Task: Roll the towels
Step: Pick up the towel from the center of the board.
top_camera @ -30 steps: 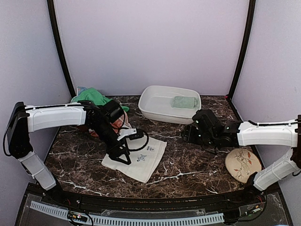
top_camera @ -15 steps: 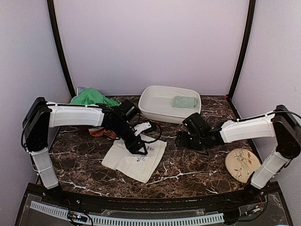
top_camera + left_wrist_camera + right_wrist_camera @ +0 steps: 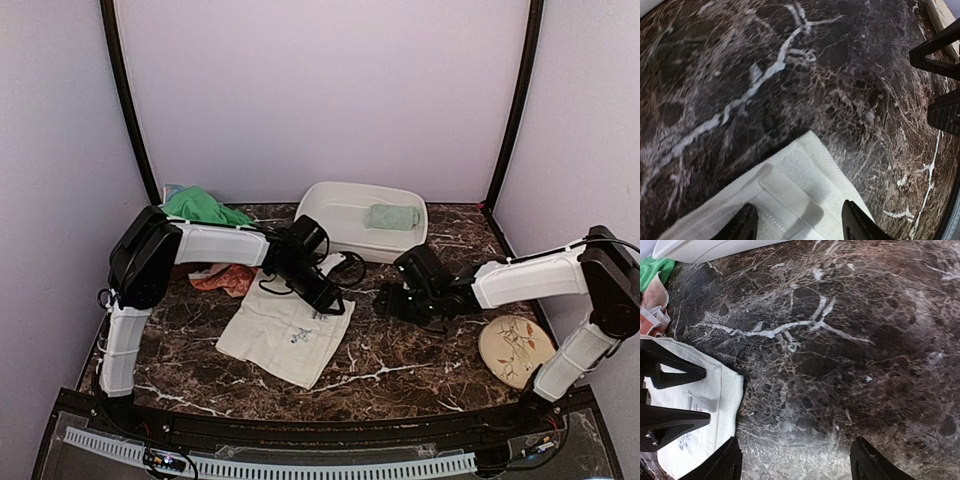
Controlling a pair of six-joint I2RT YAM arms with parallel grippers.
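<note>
One cream-white towel is lying flat and skewed at mid-table, its long axis running from near left to far right and its far-right corner pointing at the right gripper. Four towels are showing: this one, a sage-green one in the single basin, a bright green one and an orange one far left. The left gripper, jaws apart and clamping nothing, is now straddling that corner, having travelled from the towel's near-left part. The right jaws are standing apart, empty.
</note>
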